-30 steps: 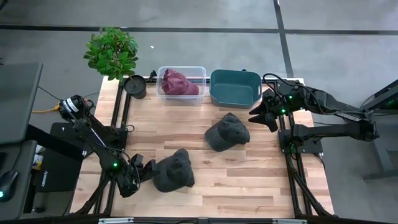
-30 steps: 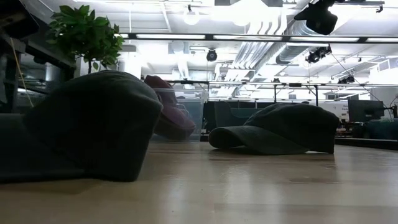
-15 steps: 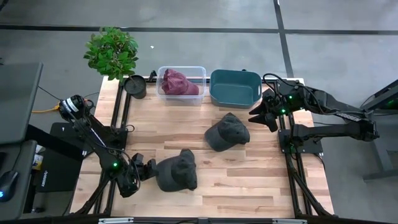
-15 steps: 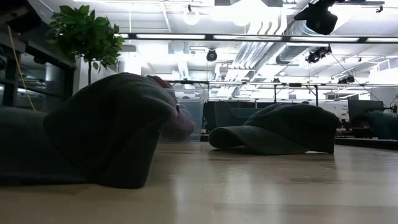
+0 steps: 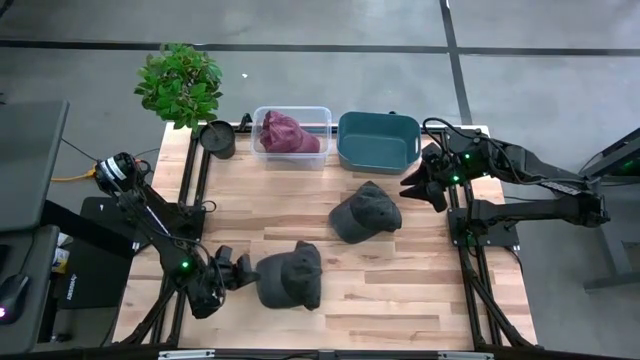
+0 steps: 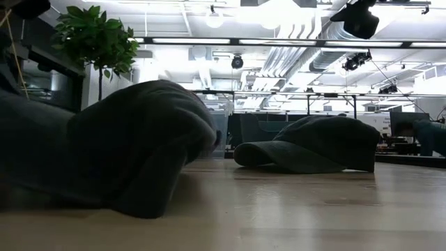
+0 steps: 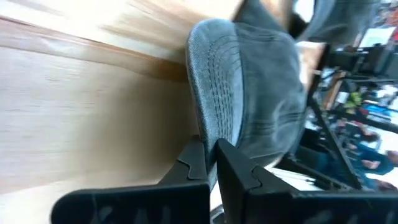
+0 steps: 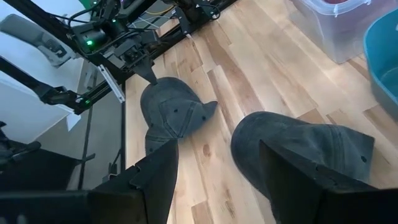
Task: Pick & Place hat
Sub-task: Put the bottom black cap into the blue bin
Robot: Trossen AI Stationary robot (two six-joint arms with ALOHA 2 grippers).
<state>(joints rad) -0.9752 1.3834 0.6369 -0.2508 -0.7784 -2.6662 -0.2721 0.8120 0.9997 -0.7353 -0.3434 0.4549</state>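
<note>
A dark grey cap (image 5: 290, 287) lies at the table's near left, and my left gripper (image 5: 243, 272) is shut on its left edge. In the low view this cap (image 6: 132, 153) fills the left and rests on the wood. A second dark cap (image 5: 365, 213) lies flat on its brim and rim at mid-table. It also shows in the low view (image 6: 313, 143). My right gripper (image 5: 414, 186) hovers open near the table's right edge, just right of the second cap (image 8: 298, 146) and clear of it. My left gripper pinches the cap's stitched brim (image 7: 211, 118) at its edge between its two fingers (image 7: 194, 163). The fingers come in slanting down from the table's left. The cap sits on the table, its crown bunched up beyond the brim.
A clear bin (image 5: 291, 150) holding a maroon hat stands at the far edge, with a teal bin (image 5: 378, 142) to its right. A black pot (image 5: 218, 138) and a green plant (image 5: 180, 82) stand at the far left. Bare wood lies between the caps and along the near edge.
My left gripper has shut on the cap's brim and moved a little toward the table's right edge. The cap has slid rightward along the table and its crown has bunched up higher. The right arm has kept still.
</note>
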